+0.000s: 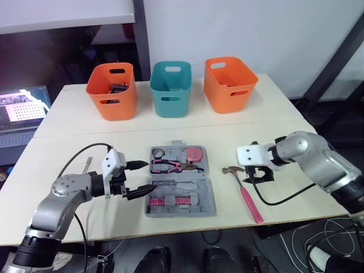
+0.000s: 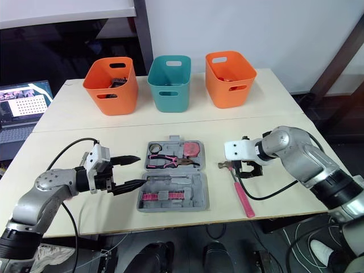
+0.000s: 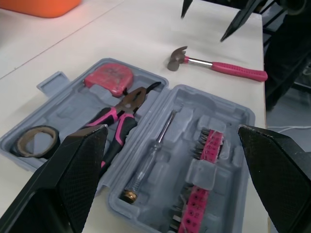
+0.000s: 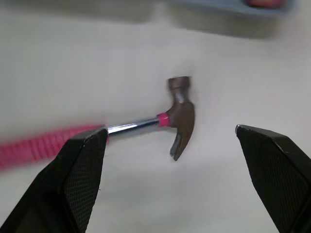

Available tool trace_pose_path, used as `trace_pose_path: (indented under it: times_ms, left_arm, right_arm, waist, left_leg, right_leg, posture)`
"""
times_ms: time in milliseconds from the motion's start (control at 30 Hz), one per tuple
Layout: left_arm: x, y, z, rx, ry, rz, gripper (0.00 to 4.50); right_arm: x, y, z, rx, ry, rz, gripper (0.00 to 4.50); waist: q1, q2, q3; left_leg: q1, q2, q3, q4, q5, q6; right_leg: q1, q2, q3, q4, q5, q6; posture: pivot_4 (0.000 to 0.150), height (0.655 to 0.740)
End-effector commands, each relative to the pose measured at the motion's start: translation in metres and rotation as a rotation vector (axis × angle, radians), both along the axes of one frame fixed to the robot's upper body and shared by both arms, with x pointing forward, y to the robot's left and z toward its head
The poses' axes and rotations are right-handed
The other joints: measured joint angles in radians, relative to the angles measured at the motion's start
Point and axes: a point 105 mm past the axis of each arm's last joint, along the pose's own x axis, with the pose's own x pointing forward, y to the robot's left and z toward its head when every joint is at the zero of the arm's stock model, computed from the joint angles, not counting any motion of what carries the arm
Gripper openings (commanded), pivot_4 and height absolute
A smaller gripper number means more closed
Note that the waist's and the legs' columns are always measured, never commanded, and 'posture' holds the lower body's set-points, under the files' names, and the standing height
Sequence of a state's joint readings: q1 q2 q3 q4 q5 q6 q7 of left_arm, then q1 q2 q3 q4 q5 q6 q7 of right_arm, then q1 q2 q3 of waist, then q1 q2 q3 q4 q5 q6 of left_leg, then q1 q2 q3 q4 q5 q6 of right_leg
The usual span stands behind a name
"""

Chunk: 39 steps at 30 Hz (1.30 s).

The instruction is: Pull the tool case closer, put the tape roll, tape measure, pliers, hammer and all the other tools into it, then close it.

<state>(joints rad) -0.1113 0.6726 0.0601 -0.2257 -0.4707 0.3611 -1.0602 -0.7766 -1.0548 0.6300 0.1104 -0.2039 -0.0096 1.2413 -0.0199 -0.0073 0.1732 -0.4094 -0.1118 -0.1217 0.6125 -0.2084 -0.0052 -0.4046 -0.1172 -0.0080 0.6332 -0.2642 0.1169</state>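
Observation:
The grey tool case (image 1: 209,196) lies open at the front middle of the table. Its far half holds a tape roll (image 1: 157,152), pink-handled pliers (image 1: 170,165) and a pink tape measure (image 1: 195,153). Its near half holds a screwdriver (image 1: 176,185) and a pink bit strip (image 1: 170,200). A hammer (image 1: 245,192) with a pink handle rests on the table right of the case. My left gripper (image 1: 151,176) is open at the case's left edge, its fingers spanning the hinge line. My right gripper (image 1: 259,175) hovers open just above the hammer head (image 4: 181,114).
Three bins stand in a row at the back: orange (image 1: 112,90), teal (image 1: 170,88) and orange (image 1: 230,83). A laptop (image 1: 23,111) sits off the table's left side. The hammer handle ends close to the table's front edge.

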Motion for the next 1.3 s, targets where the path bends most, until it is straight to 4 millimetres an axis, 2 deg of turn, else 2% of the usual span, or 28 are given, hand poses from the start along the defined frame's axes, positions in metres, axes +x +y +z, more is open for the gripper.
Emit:
trace_pose_path:
  times_ms: [33,233,467,500,533,567,733,767,800,1000,1100,1200,1267,1300]
  left_arm:
    - [-0.005,0.003,0.013,-0.005,-0.055,0.016,4.50]
    - [-0.011,0.003,0.016,-0.004,-0.057,0.053,4.50]
    - [-0.018,0.001,0.021,-0.005,-0.054,0.082,4.50]
    - [-0.018,0.001,0.021,-0.005,-0.054,0.084,4.50]
    - [-0.019,0.001,0.021,-0.004,-0.054,0.086,4.50]
    - [-0.019,0.001,0.022,-0.002,-0.054,0.087,4.50]
    - [-0.018,0.002,0.022,-0.001,-0.056,0.095,4.50]
    - [-0.018,0.003,0.021,-0.001,-0.056,0.095,4.50]
    - [-0.018,0.003,0.020,-0.002,-0.055,0.095,4.50]
    - [-0.016,0.000,0.017,-0.004,-0.049,0.075,4.50]
    - [-0.013,-0.004,0.016,-0.008,-0.047,0.056,4.50]
    - [-0.009,-0.008,0.016,-0.008,-0.045,0.037,4.50]
    - [-0.008,-0.011,0.017,-0.007,-0.047,0.024,4.50]
    - [-0.005,-0.015,0.018,-0.004,-0.049,0.014,4.50]
  right_arm:
    - [0.000,-0.003,-0.009,-0.203,-0.024,0.296,4.47]
    - [0.006,0.006,-0.029,-0.368,-0.051,0.640,4.47]
    - [0.014,0.006,-0.050,-0.446,-0.044,0.749,4.47]
    - [0.015,0.005,-0.052,-0.458,-0.038,0.756,3.93]
    - [0.015,0.003,-0.053,-0.468,-0.032,0.762,3.67]
    - [0.015,0.002,-0.054,-0.478,-0.027,0.773,3.21]
    - [0.014,0.001,-0.050,-0.474,-0.025,0.800,0.70]
    - [0.015,0.001,-0.048,-0.472,-0.027,0.799,0.26]
    - [0.015,-0.001,-0.045,-0.471,-0.029,0.795,0.03]
    - [0.015,-0.003,-0.030,-0.396,-0.063,0.706,0.03]
    - [0.013,-0.002,-0.020,-0.293,-0.074,0.547,0.03]
    - [0.006,0.010,-0.020,-0.175,-0.052,0.416,0.03]
    - [0.001,0.009,-0.019,-0.127,-0.034,0.330,0.03]
    - [-0.005,0.008,-0.018,-0.028,0.018,0.194,0.03]
  waist:
    - [0.002,0.000,0.000]
    - [0.005,0.000,0.000]
    - [0.006,0.000,0.000]
    - [0.006,0.000,0.000]
    - [0.006,0.000,0.000]
    - [0.006,0.000,0.000]
    - [0.001,-0.001,0.000]
    - [0.001,-0.001,0.000]
    - [0.002,0.000,0.000]
    - [0.008,0.000,0.000]
    - [0.009,0.000,0.000]
    - [0.006,0.000,0.000]
    - [0.006,0.000,0.000]
    - [0.008,0.000,0.000]
  left_leg:
    - [0.000,0.000,0.000,0.000,0.000,0.000]
    - [0.000,0.000,0.002,0.000,0.000,0.000]
    - [0.001,0.001,0.002,0.000,0.000,0.000]
    - [0.001,0.001,0.003,0.000,0.000,0.000]
    - [0.002,0.001,0.003,0.000,0.000,-0.001]
    - [0.002,0.001,0.003,0.000,0.000,-0.001]
    - [0.003,0.003,0.004,0.000,0.000,-0.001]
    - [0.003,0.004,0.005,0.000,0.001,-0.001]
    - [0.003,0.004,0.005,0.000,0.000,-0.002]
    - [0.003,0.004,0.005,0.000,0.000,-0.002]
    - [0.003,0.004,0.004,0.000,0.000,-0.002]
    - [0.003,0.004,0.004,0.000,0.000,-0.002]
    - [0.003,0.005,0.004,0.000,0.000,-0.002]
    - [0.003,0.005,0.004,0.000,0.000,-0.002]
  right_leg:
    - [0.000,0.000,0.000,0.000,0.000,0.000]
    - [-0.001,0.003,0.003,0.000,0.001,-0.001]
    - [-0.002,0.005,0.005,0.001,0.001,-0.002]
    - [-0.002,0.005,0.005,0.002,0.001,-0.002]
    - [-0.001,0.005,0.005,0.002,0.001,-0.002]
    - [-0.001,0.005,0.005,0.002,0.001,-0.002]
    - [-0.001,0.007,0.006,0.002,0.002,-0.003]
    - [-0.001,0.008,0.007,0.002,0.002,-0.004]
    - [-0.001,0.008,0.007,0.002,0.002,-0.004]
    - [-0.001,0.009,0.008,0.002,0.002,-0.004]
    - [-0.001,0.009,0.008,0.002,0.002,-0.004]
    - [-0.001,0.009,0.008,0.002,0.002,-0.005]
    - [-0.001,0.008,0.008,0.002,0.003,-0.005]
    - [-0.001,0.008,0.008,0.002,0.003,-0.005]
  posture:
    - [0.150,0.7400]
    - [0.150,0.7400]
    - [0.150,0.7400]
    - [0.150,0.7400]
    - [0.150,0.7400]
    - [0.150,0.7400]
    - [0.150,0.7400]
    - [0.150,0.7400]
    - [0.150,0.7400]
    - [0.150,0.7400]
    - [0.150,0.7400]
    - [0.150,0.7400]
    - [0.150,0.7400]
    - [0.150,0.7400]
